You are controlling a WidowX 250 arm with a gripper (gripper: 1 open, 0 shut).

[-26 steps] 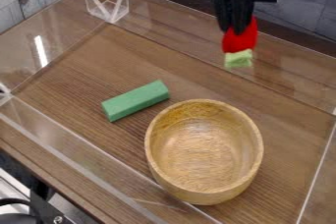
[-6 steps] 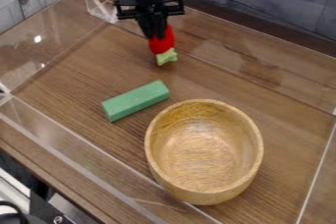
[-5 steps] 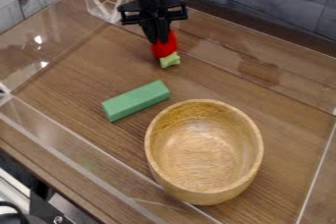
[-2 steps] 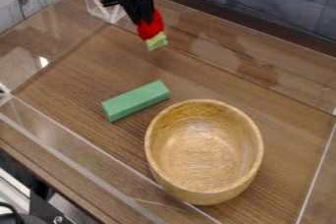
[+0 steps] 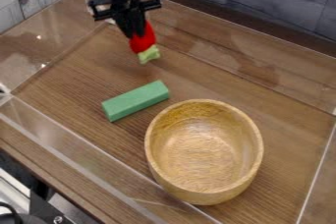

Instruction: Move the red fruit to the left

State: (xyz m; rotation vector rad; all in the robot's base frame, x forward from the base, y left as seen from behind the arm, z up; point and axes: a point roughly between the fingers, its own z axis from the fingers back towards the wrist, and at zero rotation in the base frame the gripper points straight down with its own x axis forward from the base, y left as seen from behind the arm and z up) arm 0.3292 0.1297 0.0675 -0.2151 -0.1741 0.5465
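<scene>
The red fruit [image 5: 144, 44] is a small glossy red strawberry with a light green cap pointing down and to the right. It hangs just above the wooden table in the upper left part of the camera view. My gripper [image 5: 134, 33] comes down from the top edge and is shut on the fruit's red upper part. The black fingers hide the top of the fruit.
A flat green rectangular block [image 5: 137, 100] lies below the fruit. A wooden bowl [image 5: 203, 150] stands at the lower right. Clear plastic walls [image 5: 39, 46] ring the table, with a clear bracket at the back left corner.
The gripper has carried the red fruit leftward across the table's back, from the right side to the upper left. It has stayed shut on the fruit.
</scene>
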